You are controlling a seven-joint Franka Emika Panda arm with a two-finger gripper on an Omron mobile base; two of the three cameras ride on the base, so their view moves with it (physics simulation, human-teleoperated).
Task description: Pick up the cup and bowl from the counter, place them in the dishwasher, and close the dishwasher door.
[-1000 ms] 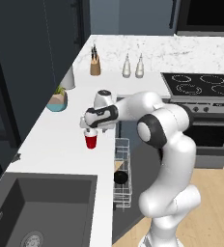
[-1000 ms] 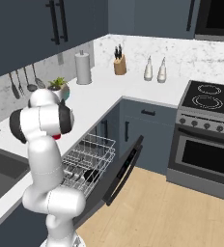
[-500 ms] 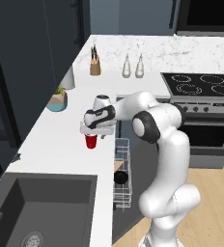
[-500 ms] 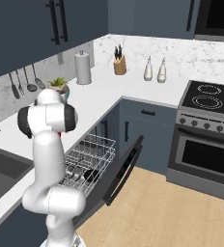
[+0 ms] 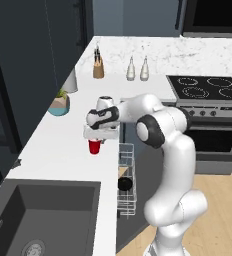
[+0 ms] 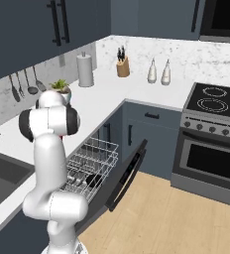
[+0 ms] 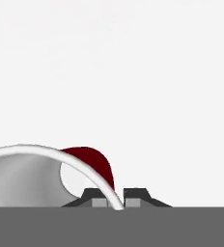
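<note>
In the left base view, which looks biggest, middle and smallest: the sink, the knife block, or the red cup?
1. Dark rectangular sink, nearest the camera, so that helps.
2. Wooden knife block, farther away.
3. Small red tapered cup, though close to the block in looks.

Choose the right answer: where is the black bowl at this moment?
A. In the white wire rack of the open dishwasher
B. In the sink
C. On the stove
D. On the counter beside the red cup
A: the bowl lies in the pulled-out rack below the counter edge, while the gripper is shut on the cup.
</note>
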